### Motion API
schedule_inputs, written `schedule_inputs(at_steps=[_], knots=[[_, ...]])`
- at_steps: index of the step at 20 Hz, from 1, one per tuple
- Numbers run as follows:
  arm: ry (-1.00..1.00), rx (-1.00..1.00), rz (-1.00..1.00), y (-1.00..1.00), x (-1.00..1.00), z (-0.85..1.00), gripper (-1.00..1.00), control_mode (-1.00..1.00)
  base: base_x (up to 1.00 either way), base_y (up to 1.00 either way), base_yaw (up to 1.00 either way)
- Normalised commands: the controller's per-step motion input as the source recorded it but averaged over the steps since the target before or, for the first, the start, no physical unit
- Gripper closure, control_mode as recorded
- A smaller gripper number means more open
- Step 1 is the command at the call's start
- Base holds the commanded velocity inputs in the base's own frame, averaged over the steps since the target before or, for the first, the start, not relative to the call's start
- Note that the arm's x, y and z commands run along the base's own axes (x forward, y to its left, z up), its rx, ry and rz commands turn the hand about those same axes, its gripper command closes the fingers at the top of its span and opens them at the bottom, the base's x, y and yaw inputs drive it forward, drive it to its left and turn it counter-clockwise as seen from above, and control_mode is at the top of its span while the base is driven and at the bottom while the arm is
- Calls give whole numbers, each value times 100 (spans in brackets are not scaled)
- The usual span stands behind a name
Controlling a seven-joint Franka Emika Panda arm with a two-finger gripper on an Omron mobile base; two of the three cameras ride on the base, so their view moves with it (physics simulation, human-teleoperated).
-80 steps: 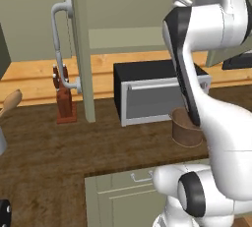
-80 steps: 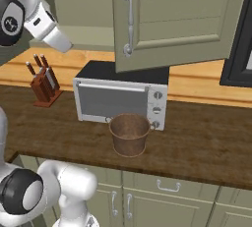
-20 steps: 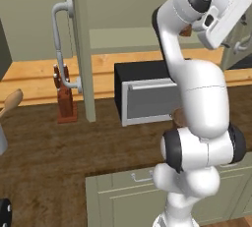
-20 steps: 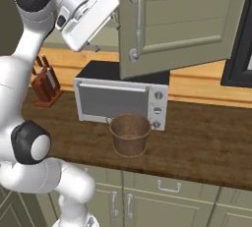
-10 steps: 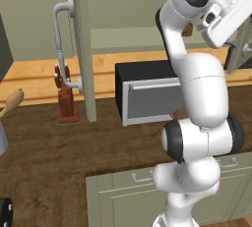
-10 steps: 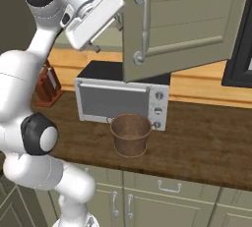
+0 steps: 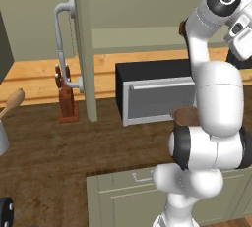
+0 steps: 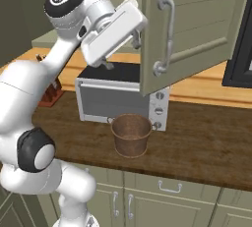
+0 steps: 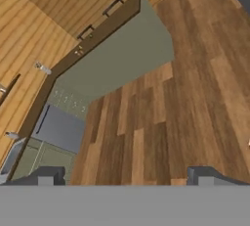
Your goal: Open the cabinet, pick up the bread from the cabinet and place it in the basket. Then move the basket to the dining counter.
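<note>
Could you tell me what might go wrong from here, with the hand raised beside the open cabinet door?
1. The open hand sits close to the swung-out cabinet door; reaching inside could clip its edge or handle.
2. The basket stands right under that door, in front of the toaster oven, so a dropped bread could miss it.

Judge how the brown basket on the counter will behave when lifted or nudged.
The basket tapers toward its base, so a high nudge might tip it. It seems empty, hence probably light. Its small side handles and rigid-looking wall suggest it should hold its shape.
</note>
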Motion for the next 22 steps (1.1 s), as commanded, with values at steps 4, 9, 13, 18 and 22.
schedule_inputs(at_steps=[4,9,13,18,22], knots=[[16,11,-13,-100,14,-89,-100,-100,0,0,0],[23,11,-11,-100,39,-44,-100,-100,0,0,0],[27,14,-10,-100,30,0,-100,-100,0,0,0],[32,10,-4,-70,23,0,-100,-100,0,0,0],[22,1,6,53,-17,-21,-100,-100,0,0,0]])
